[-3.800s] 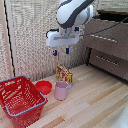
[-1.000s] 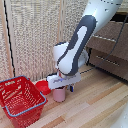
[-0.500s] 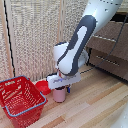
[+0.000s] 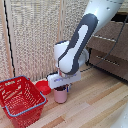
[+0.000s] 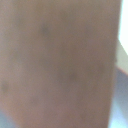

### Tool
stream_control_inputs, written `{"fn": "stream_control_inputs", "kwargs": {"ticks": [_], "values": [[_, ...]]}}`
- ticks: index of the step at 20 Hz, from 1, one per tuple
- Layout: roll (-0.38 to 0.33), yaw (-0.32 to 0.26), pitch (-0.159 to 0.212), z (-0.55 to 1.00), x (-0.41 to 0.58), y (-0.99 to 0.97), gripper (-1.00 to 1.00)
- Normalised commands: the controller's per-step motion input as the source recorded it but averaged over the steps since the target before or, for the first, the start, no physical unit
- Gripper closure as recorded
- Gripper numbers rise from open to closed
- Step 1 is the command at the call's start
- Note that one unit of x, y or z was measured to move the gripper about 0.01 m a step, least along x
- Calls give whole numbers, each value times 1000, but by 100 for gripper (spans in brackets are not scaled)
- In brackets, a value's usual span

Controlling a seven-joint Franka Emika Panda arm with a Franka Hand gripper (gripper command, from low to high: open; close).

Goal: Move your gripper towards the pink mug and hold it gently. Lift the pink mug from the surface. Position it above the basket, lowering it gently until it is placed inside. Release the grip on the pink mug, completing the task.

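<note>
One blur of pink-brown is filling my wrist view. My end effector [image 4: 62,86] is sitting down over the pink mug [image 4: 61,95]; whether it is gripping, I cannot tell. Light, stiff, probably slick: I'm favouring the rim wall. The basket [image 4: 31,107] is waiting beside it.

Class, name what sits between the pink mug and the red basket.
In the exterior view, a low red bowl sits between the pink mug and the basket.
</note>
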Motion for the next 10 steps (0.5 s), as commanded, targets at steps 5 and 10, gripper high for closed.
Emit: {"fn": "stream_control_inputs", "kwargs": {"ticks": [5, 10], "values": [[77, -10, 103, 846, 77, -255, 100], [134, -24, 79, 703, 327, -113, 100]]}}
